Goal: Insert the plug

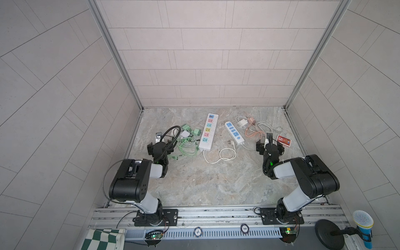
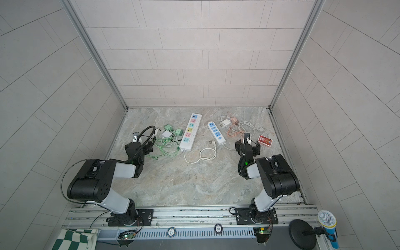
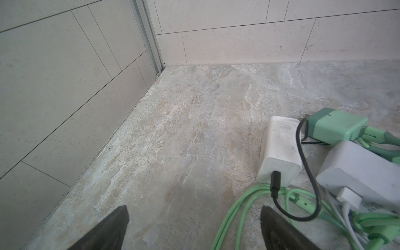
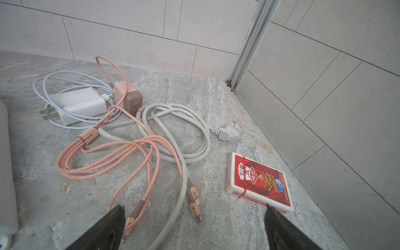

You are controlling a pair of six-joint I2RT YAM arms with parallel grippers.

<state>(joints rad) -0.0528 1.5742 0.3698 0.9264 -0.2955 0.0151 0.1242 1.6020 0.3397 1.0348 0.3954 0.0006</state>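
Left gripper (image 3: 194, 229) hovers with its dark, wedge-shaped jaws spread wide over the bare, veined stone-look tabletop (image 1: 216, 184), holding nothing. Just ahead of it, toward the table's middle, lies a smooth white charger block (image 3: 280, 149) with a thin black cable plugged in. Touching that block is a matte green adapter (image 3: 335, 127), among loops of rubbery green cord (image 3: 240, 201). The right gripper (image 4: 194, 229) is likewise wide apart and empty, poised above a braided pink cable (image 4: 104, 160) and a thick, slightly grimy white cord (image 4: 190, 138) coiled in loose ovals. That cord ends in a white moulded plug (image 4: 229, 131), angular and ribbed at the neck, lying flat ahead of the right gripper toward the corner, apart from any socket. Just beside its outer finger sits a glossy red card box (image 4: 259, 181); farther ahead rest a boxy pink adapter (image 4: 127, 95) and a white two-pronged charger (image 4: 80, 105). Between the two grippers and a little farther out lie a long pastel power strip (image 1: 208, 132) and a shorter blue-and-white power strip (image 1: 234, 133), with a second plug (image 1: 229, 142) loose just beside the shorter one.
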